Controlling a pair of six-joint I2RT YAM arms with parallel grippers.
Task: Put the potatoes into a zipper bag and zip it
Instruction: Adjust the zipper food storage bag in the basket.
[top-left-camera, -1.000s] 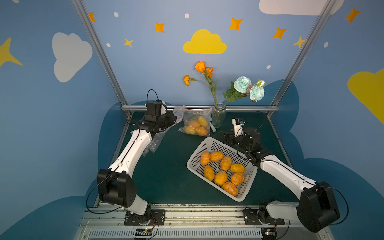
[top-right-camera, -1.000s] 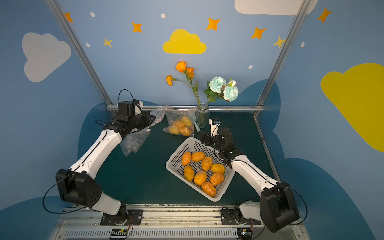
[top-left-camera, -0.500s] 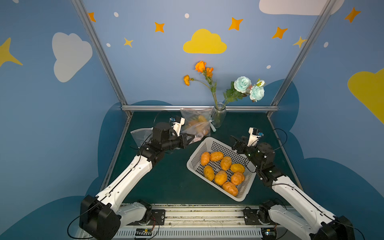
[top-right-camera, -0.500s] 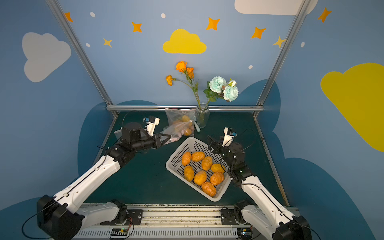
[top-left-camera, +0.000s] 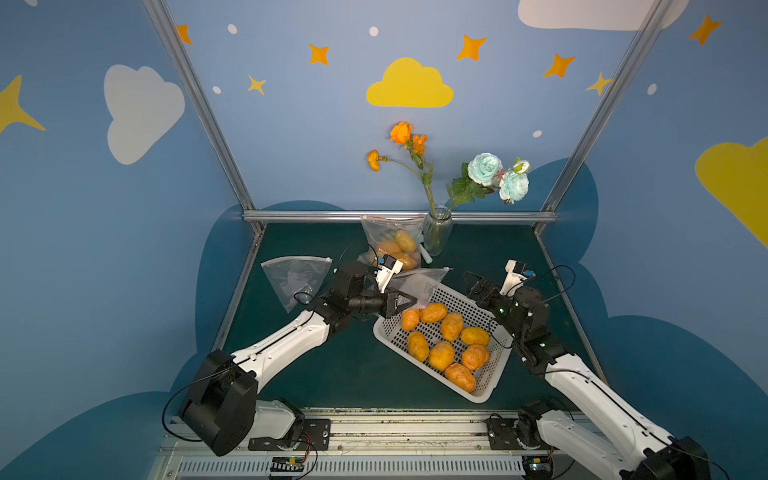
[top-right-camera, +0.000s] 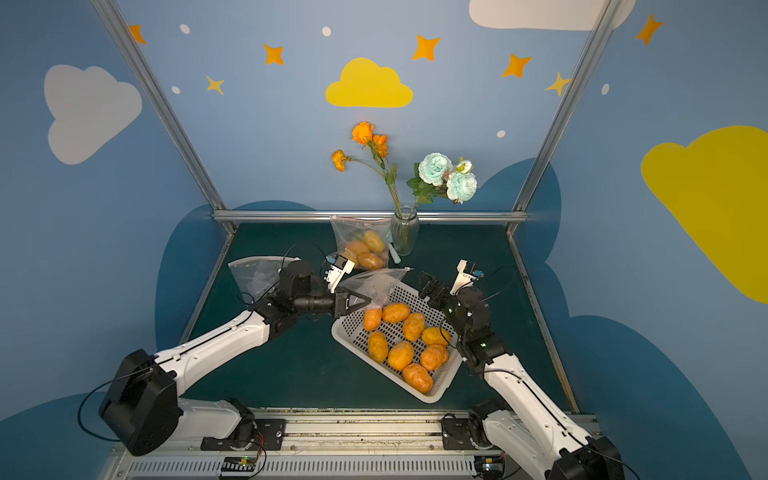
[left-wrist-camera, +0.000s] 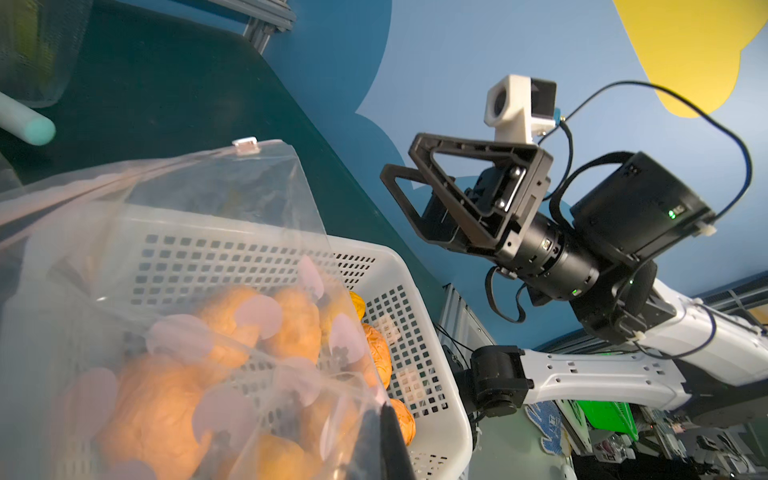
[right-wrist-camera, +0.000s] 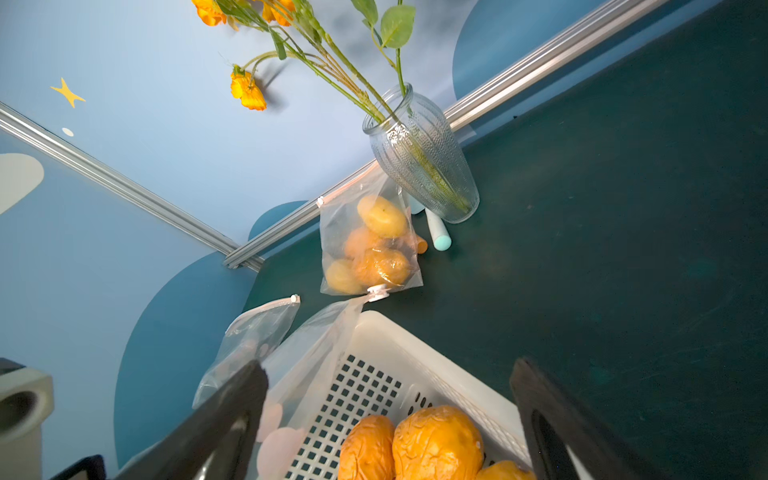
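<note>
- Jaws: your left gripper (top-left-camera: 411, 300) clenches an empty bag (top-left-camera: 422, 280); your right gripper (top-left-camera: 471, 281) gapes, empty.
- Loose potatoes (top-left-camera: 452, 326) lie in the basket (top-left-camera: 478, 398), nearest your right gripper; bag overhangs its far left corner.

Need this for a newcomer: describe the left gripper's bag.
Find the white basket of potatoes mid-table. Over its far-left edge hangs a zipper bag, pinched in the left gripper. Unlike the filled bag and the flat bag, it's empty and held up.
</note>
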